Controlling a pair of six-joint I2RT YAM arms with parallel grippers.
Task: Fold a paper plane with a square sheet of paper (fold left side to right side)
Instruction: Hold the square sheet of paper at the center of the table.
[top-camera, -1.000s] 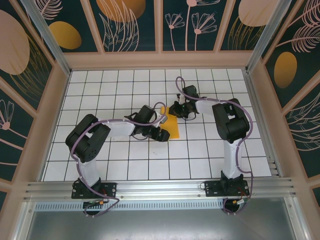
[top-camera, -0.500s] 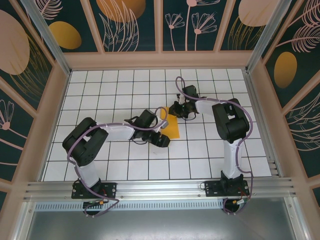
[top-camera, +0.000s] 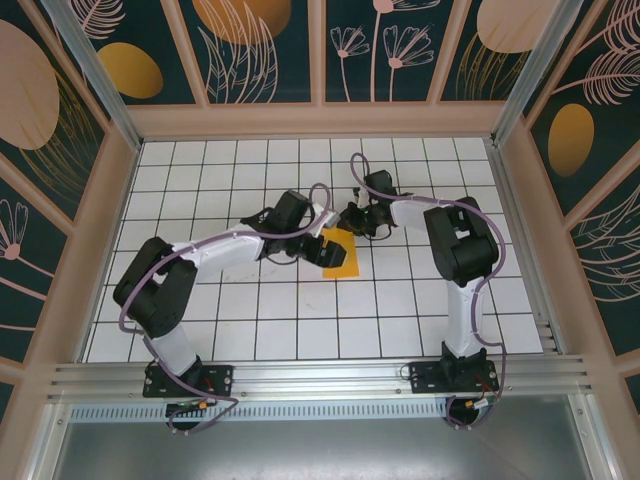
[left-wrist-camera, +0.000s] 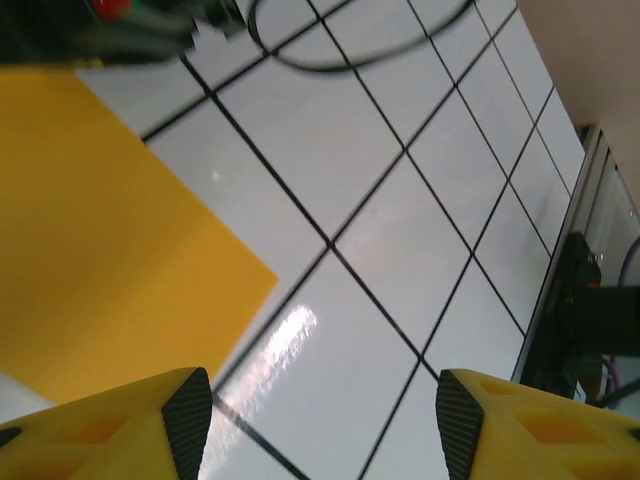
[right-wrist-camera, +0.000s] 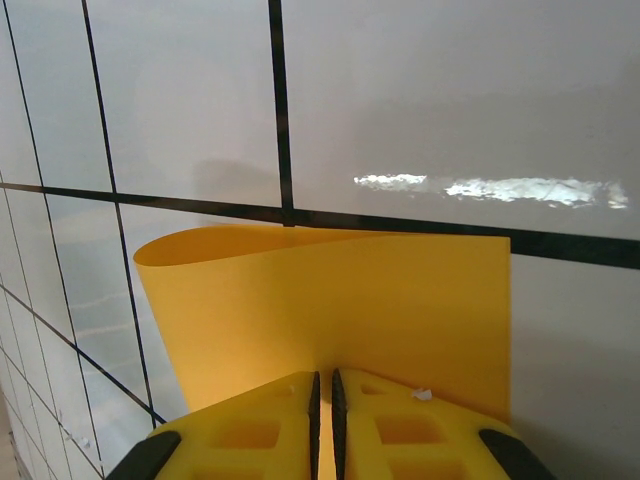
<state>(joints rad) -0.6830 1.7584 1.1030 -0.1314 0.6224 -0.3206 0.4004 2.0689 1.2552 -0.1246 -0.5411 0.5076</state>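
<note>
On the left, the left gripper (top-camera: 322, 247) hangs low over the tiled table (top-camera: 250, 300) with its jaws spread wide and nothing between them. In the left wrist view its fingertips (left-wrist-camera: 185, 410) frame bare tile, with the square sheet of paper (top-camera: 342, 258) off to one side. The sheet lies near the middle of the table, just right of that gripper. From above it looks narrower than a full square, so I judge it partly doubled over. At its far end the right gripper (top-camera: 352, 222) rests nearly shut on the sheet, holding it down, and the right wrist view shows one side of the paper bowing up off the table in a loose curl. The main risk, as I read it, is a crooked crease: if the left gripper presses down while the edges are out of line, the fold sets askew. A push along the glossy tiles could also drag the sheet, pivoting it around the right gripper's fingertips or tearing it there. Should the right gripper let go early, the curl would likely spring open.
</note>
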